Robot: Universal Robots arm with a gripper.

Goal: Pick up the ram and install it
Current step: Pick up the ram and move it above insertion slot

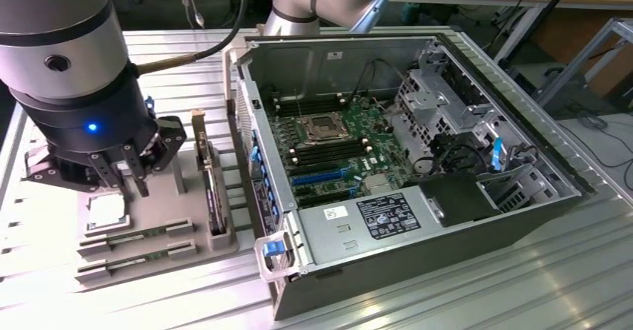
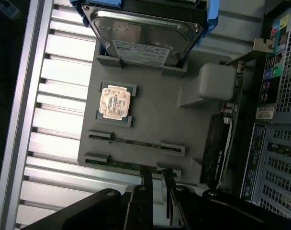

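Two ram sticks lie in slots at the near end of a grey parts tray [image 1: 148,211]: one ram stick [image 1: 133,235] [image 2: 136,142] beside the processor chip [image 2: 115,102], the other ram stick [image 1: 136,254] [image 2: 121,164] at the tray's edge. My gripper [image 1: 124,190] [image 2: 157,178] hangs above the tray, over the outer stick's end in the wrist view. Its fingers [image 2: 146,182] stand close together with a narrow gap and nothing between them. The open computer case [image 1: 514,196] shows its motherboard [image 1: 342,152] with dark memory slots.
On the same tray, a hard drive [image 2: 145,33] stands at the far end and an upright expansion card [image 1: 210,189] along the side toward the case. The case wall [image 1: 252,159] rises right beside the tray. A ribbed metal table [image 1: 445,293] carries everything.
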